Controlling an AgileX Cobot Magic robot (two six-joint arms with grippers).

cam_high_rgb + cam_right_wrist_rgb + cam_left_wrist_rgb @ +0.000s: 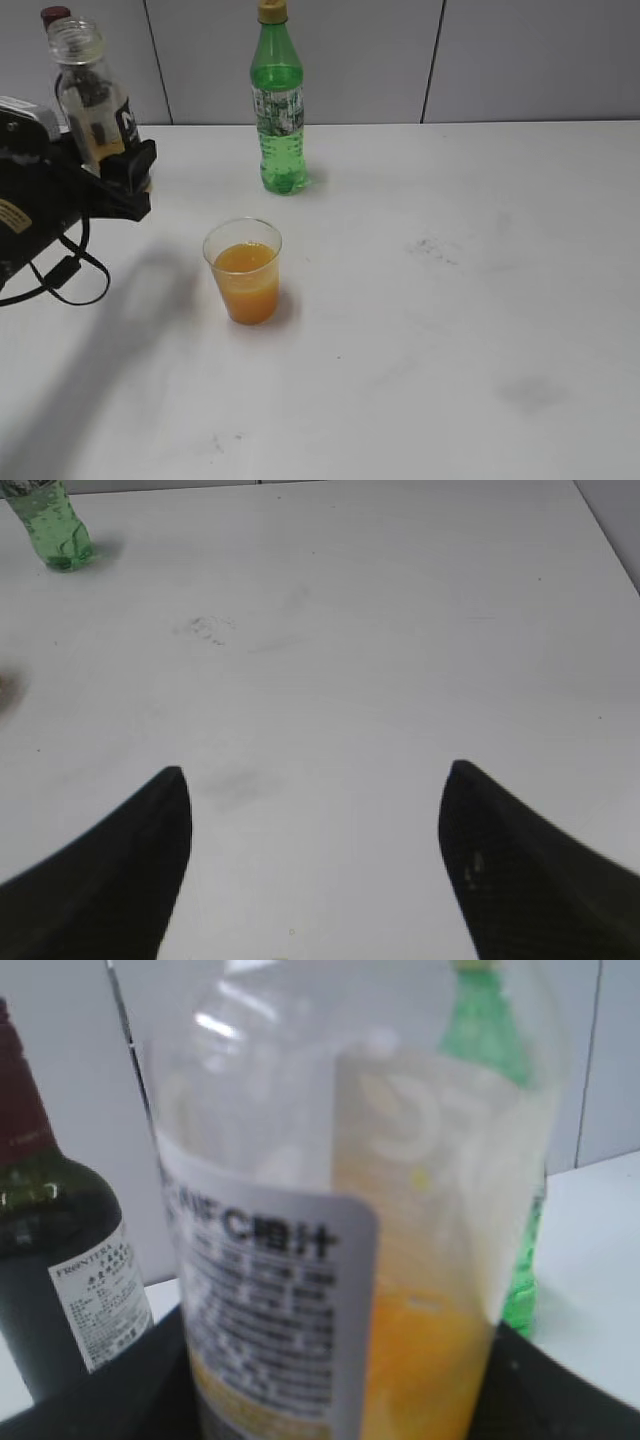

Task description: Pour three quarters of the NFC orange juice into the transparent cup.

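My left gripper (pixel 115 165) is shut on the NFC orange juice bottle (pixel 92 98) and holds it nearly upright at the far left, above the table. The bottle is uncapped and mostly empty, with a little orange juice at its bottom. It fills the left wrist view (pixel 340 1260) with its black-and-white label. The transparent cup (pixel 244 270) stands on the table to the right of and below the bottle, about two thirds full of orange juice. My right gripper (pixel 315 780) is open and empty over bare table; it does not show in the exterior view.
A green bottle with a yellow cap (pixel 277 100) stands at the back, behind the cup; it also shows in the right wrist view (pixel 55 525). A dark wine bottle (pixel 55 1260) stands behind the juice bottle at the far left. The white table (pixel 460 300) has faint smudges.
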